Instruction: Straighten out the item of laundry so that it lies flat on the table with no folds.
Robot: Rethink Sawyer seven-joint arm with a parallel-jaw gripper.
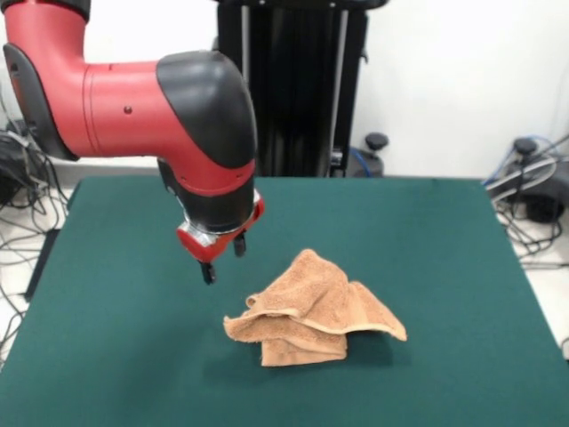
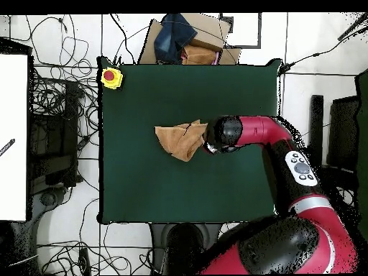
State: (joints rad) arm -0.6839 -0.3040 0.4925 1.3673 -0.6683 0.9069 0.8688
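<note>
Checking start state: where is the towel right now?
In the front view the towel lies crumpled near the table's middle, just right of and below the gripper.

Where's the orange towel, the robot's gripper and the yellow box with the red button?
towel (image 1: 307, 307): front view, crumpled middle.
gripper (image 1: 223, 258): front view, between its tips.
yellow box (image 2: 111, 77): overhead view, its red button.

Pincer pointing down, fingers apart, empty.

Wall: plain white, behind the table.
Floor: pale, strewn with black cables.
Black upright frame: against the wall.
Cardboard box: on the floor, dark blue cloth on it.
</note>
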